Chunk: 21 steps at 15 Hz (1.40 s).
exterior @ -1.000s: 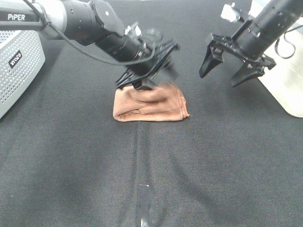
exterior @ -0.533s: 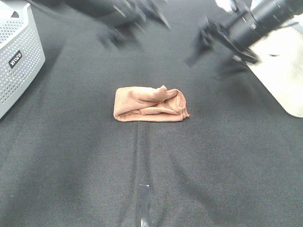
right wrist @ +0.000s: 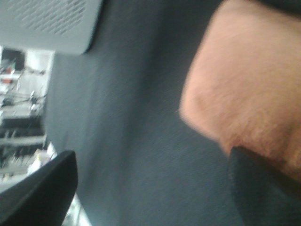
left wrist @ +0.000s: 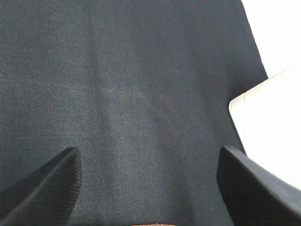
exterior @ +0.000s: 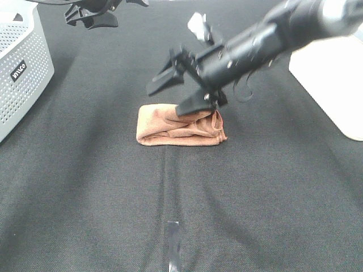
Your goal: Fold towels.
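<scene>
The reddish-brown towel (exterior: 178, 128) lies folded into a small lumpy bundle on the black cloth at the table's middle. My right gripper (exterior: 173, 94) has reached across from the right and hovers open just above the towel's far edge, one finger over its right part. In the right wrist view the towel (right wrist: 249, 84) fills the space beside one open finger, and the right gripper (right wrist: 150, 188) holds nothing. My left gripper (exterior: 88, 18) is far back at the left, away from the towel. In the left wrist view it (left wrist: 150, 188) is open and empty over bare cloth.
A grey perforated basket (exterior: 20, 71) stands at the left edge, also in the right wrist view (right wrist: 51, 21). A white container (exterior: 334, 85) stands at the right, also in the left wrist view (left wrist: 275, 117). A strip of tape (exterior: 173, 243) marks the cloth near the front.
My left gripper has let go of the towel, risen and pulled back to the far left. My right gripper has swung in from the right to just over the towel. The towel stays put.
</scene>
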Available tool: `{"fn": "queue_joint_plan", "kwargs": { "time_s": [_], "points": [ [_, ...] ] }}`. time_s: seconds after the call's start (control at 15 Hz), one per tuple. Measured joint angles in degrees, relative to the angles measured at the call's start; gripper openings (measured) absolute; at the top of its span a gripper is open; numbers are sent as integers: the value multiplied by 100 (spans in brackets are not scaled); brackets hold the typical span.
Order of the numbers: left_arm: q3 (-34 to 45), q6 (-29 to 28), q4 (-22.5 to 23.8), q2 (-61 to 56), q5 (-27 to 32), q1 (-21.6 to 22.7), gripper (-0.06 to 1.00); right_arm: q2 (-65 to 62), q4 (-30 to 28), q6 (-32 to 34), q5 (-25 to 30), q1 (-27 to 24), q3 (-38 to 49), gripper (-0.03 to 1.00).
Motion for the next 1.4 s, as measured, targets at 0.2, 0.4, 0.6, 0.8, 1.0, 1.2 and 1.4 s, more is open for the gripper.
{"fn": "queue_joint_plan", "kwargs": {
  "time_s": [0.2,0.4,0.6,0.8,1.0,1.2,1.4],
  "points": [
    [0,0,34,0,109,0,76,92,-6,0,-584,-23,0,84],
    [0,46,178,0,206,0,76,103,-504,74,-653,-292,0,84],
    [0,46,195,0,292,0,76,109,-1003,390,-647,-516,0,84],
    [0,46,195,0,579,0,76,115,-1753,716,-476,-619,0,84],
    [0,92,573,-166,1387,0,76,-143,-2469,1083,-172,-613,0,84],
    [0,52,1473,-791,2510,0,76,-991,-3392,1937,332,-613,0,84],
    [0,-126,2160,-1432,3237,0,76,-1713,-4091,2532,831,-613,0,84]
  ]
}}
